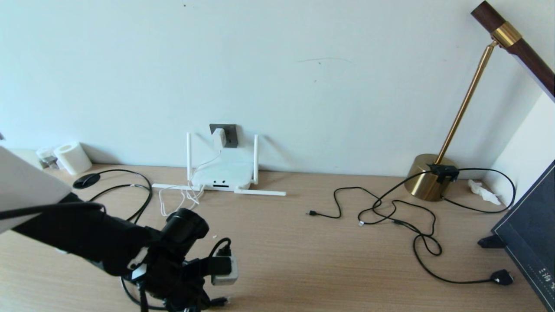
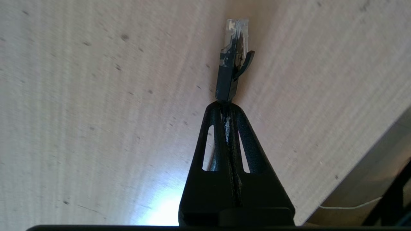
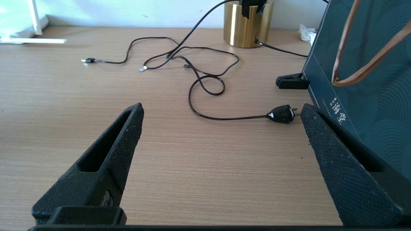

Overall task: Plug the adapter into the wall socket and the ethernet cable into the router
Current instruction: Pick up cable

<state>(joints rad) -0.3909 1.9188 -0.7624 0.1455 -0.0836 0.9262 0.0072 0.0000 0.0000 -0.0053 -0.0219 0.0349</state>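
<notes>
The left gripper (image 2: 224,109), near the desk's (image 1: 303,260) front edge well in front of the router (image 1: 223,175), is clamped on the ethernet cable (image 2: 229,69) behind its clear-tipped plug, the adapter (image 1: 222,137) sits in the wall socket (image 1: 226,134) directly behind the router, and the right gripper (image 3: 221,128) hovers wide apart and empty
</notes>
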